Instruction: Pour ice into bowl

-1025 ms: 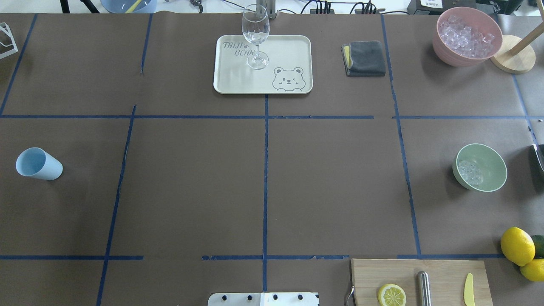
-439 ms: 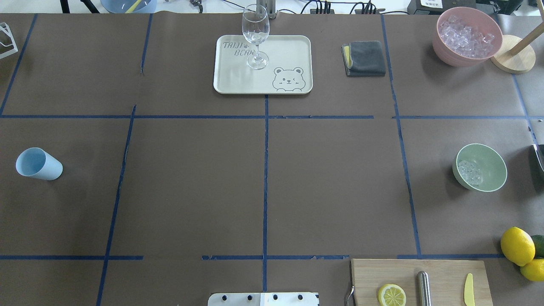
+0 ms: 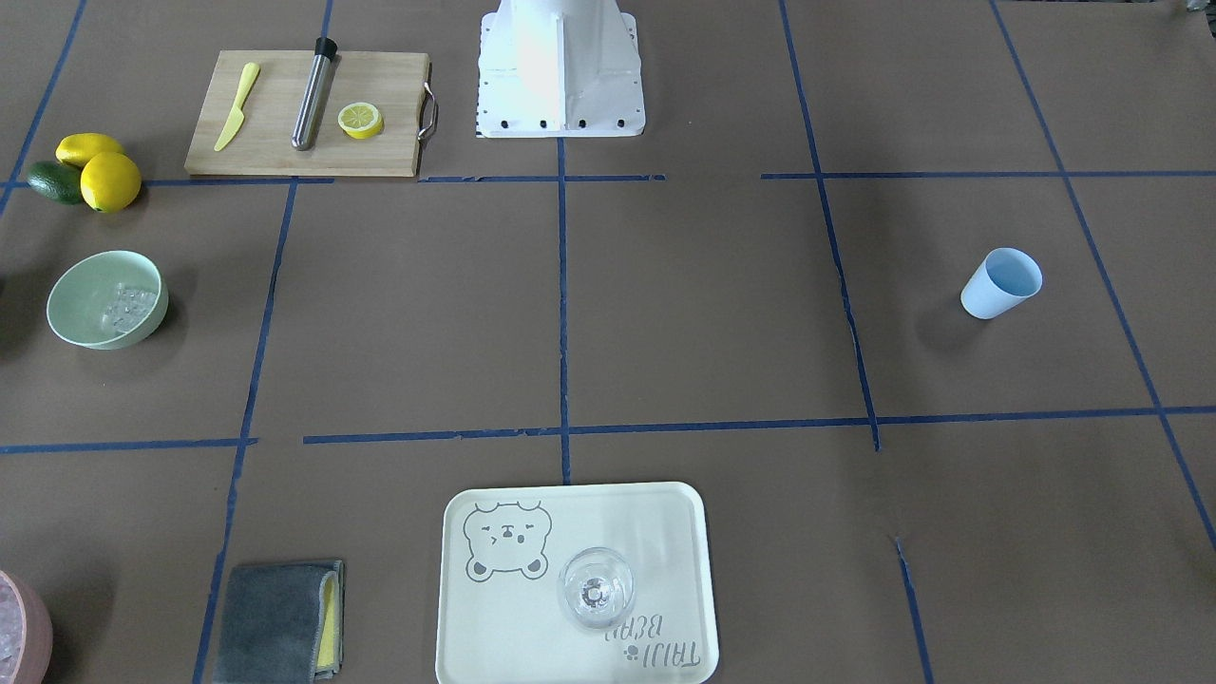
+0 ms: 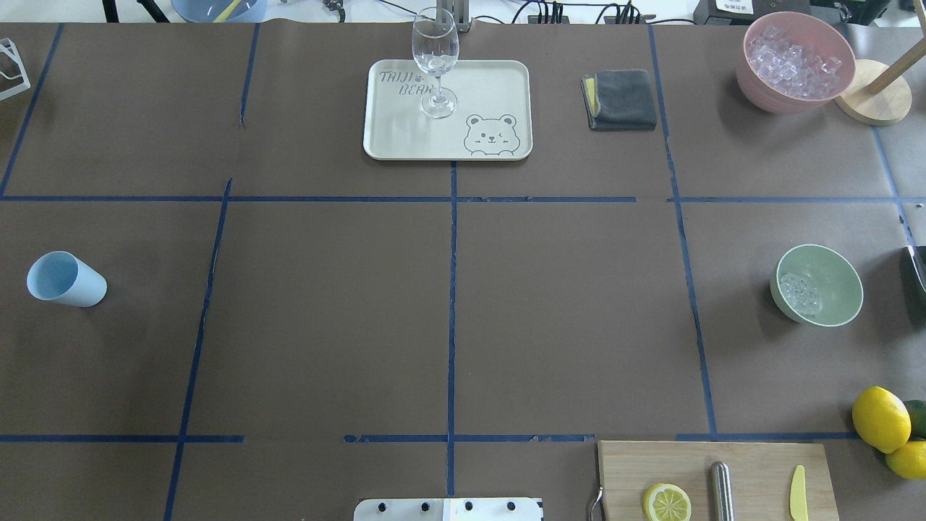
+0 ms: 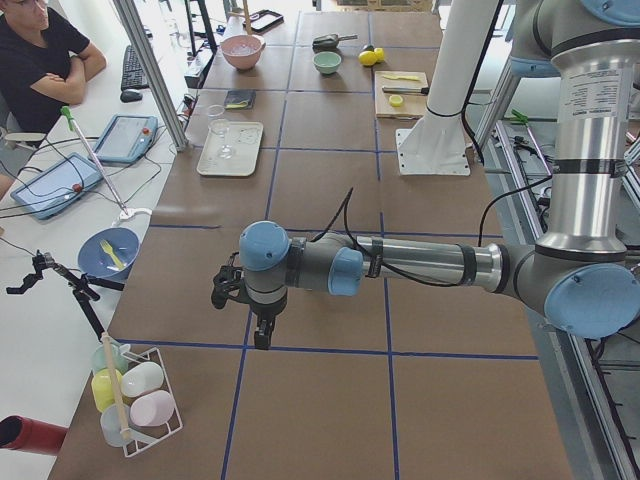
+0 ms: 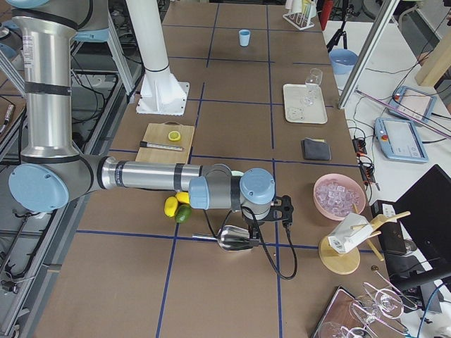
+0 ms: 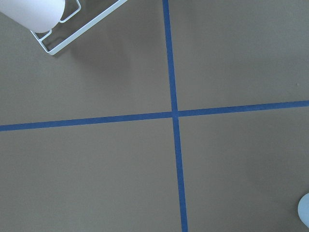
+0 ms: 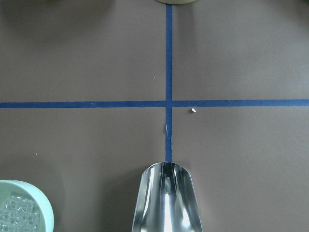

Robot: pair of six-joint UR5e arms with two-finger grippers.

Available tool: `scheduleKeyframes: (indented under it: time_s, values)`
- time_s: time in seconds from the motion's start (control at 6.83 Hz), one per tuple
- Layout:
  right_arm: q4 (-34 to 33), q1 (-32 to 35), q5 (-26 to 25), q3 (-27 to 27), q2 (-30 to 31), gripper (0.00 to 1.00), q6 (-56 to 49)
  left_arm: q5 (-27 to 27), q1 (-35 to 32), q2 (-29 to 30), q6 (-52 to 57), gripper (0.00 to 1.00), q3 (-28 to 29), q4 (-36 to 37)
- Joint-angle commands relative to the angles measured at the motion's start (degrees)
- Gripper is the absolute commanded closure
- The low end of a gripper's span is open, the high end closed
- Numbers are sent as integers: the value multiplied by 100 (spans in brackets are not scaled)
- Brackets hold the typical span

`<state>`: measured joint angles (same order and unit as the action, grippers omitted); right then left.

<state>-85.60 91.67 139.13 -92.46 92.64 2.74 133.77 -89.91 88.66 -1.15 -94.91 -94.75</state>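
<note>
The mint-green bowl (image 4: pixel 835 271) stands at the table's right side; it also shows in the front-facing view (image 3: pixel 81 309) and at the lower left of the right wrist view (image 8: pixel 42 197). A few clear ice cubes (image 4: pixel 799 293) lie inside it. A shiny metal scoop (image 8: pixel 166 198) points away from the right wrist camera and looks empty. It sits under my right gripper (image 6: pixel 248 224), beyond the bowl's right side. No fingers show, and it is not held. My left gripper (image 5: pixel 262 335) hangs over bare table at the far left; it is open.
A pink bowl (image 4: pixel 752 72) full of ice stands back right beside a wooden stand (image 4: pixel 879 94). A light-blue cup (image 4: pixel 66 279) stands at left. A tray (image 4: pixel 492 87) carries a wine glass (image 4: pixel 435 61). There are also a folded cloth (image 4: pixel 622 100), a cutting board (image 4: pixel 759 463) and lemons (image 4: pixel 880 418).
</note>
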Motion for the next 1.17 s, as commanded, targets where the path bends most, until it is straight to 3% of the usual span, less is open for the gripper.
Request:
scheduleKeyframes:
  time_s: [0.0, 1.03]
  values:
    - [-1, 0, 0, -9, 0, 0, 7, 0, 0, 2, 9, 0, -1, 0]
    - [8, 0, 26, -70, -18, 0, 7, -9, 0, -7, 1, 0, 34, -201]
